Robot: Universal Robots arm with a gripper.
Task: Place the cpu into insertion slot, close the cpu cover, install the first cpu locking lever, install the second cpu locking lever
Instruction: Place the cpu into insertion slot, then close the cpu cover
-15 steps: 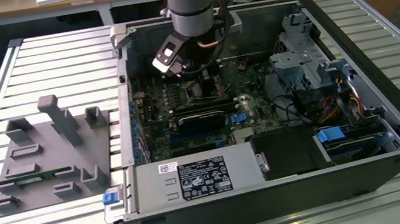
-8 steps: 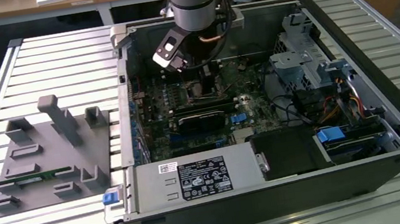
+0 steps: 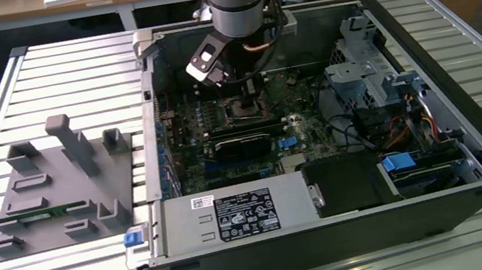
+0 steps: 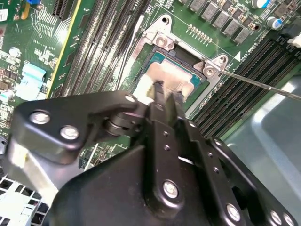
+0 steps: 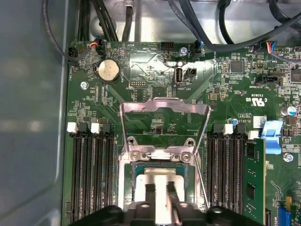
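Gripper (image 3: 249, 94) is seen lowered into the open PC case (image 3: 461, 73), over the mobo (image 5: 155, 66). In both wrist views the fingers (image 4: 158, 90) are held only a narrow gap apart, w/ nothing seen clamped between them; the gap is much narrower than the cpu (image 4: 176, 75). The cpu is seated flat in the insertion slot (image 4: 155, 55), directly under the fingertips, silver top up, w/ a green edge showing round it. Whether the tips touch the cpu top cannot be told. The cpu cover (image 5: 164, 106) is seen in the first wrist view just beyond the fingertips, swung up on its hinge and standing open, board visible through its window. A thin lever rod (image 4: 254, 82) is seen off to one side of the fingers, raised clear of the slot frame, so not latched. Long black memory slots (image 5: 91, 174) are seen on both sides of the fingers, beside the slot. A round coin cell (image 5: 108, 70) is noted well beyond the cover, far from the fingers.
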